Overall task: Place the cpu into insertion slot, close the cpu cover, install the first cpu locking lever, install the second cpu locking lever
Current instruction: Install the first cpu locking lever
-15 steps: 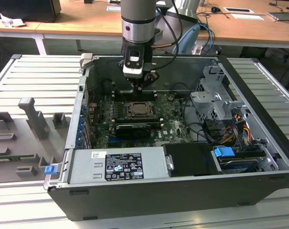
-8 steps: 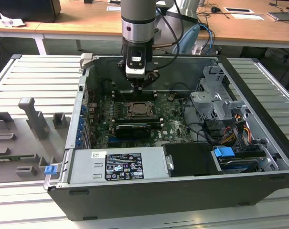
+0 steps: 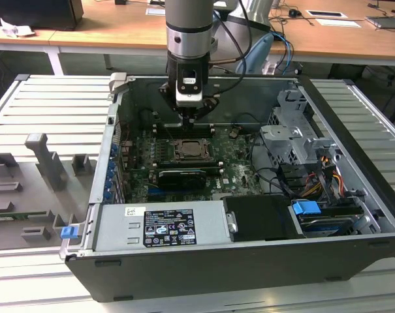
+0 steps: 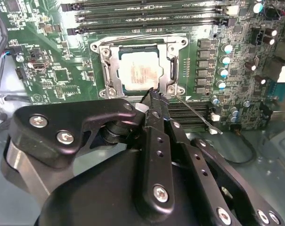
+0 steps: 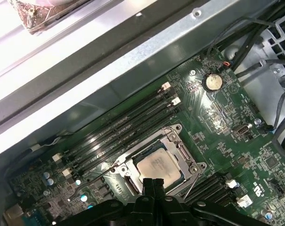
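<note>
gripper [image 4: 154, 95] sits low over the board, fingers [image 4: 157, 141] pressed together, nothing visible between them. cpu [image 4: 140, 70] is seated in the insertion slot [image 4: 102, 90], just ahead of the fingertips, lying flat with its pale top showing; same in the first wrist view, cpu [image 5: 158, 165] right off the tips of the gripper [image 5: 155, 181]. cpu cover [image 4: 173, 69] looks folded down, its frame lying around the chip, though I can't confirm it's fully flat. One locking lever [image 4: 196, 115] is free: a thin wire rod running out from the socket corner beside the fingertips and away across the memory slots [image 4: 194, 113]; the first wrist view shows the same locking lever [image 5: 93, 178] angled out to one side of the fingers. Can't tell the state of the other one. In the exterior view the gripper [image 3: 196, 117] hangs straight above the socket inside the open PC case [image 3: 354, 215]. Handling, my read: the chip is light, rigid and slick on top, with fragile contacts underneath, so hold it by the edges only and put no side load on it. The cover is thin hinged sheet metal and bends easily. The lever is springy wire and will slip off closed tips, so take it at the free end.
</note>
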You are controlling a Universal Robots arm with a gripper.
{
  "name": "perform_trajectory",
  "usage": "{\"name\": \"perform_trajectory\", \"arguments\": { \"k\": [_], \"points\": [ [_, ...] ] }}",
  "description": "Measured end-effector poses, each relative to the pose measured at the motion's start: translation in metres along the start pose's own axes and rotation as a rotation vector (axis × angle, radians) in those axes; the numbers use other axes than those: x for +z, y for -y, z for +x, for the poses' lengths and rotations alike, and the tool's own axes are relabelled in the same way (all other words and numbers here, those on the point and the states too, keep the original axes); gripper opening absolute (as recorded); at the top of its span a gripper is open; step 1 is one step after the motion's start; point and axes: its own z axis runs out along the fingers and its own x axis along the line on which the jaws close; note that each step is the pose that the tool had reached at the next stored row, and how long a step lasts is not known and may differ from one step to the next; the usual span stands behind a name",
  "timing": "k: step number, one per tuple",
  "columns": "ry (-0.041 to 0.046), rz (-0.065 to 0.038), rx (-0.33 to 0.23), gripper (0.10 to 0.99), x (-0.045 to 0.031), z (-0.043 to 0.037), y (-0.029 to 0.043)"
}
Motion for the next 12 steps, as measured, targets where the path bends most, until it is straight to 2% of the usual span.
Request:
{"name": "perform_trajectory", "arguments": {
  "k": [12],
  "points": [
    [-0.0038, -0.003, -0.108, 0.106, 0.0, 0.0, 0.0]
  ]
}}
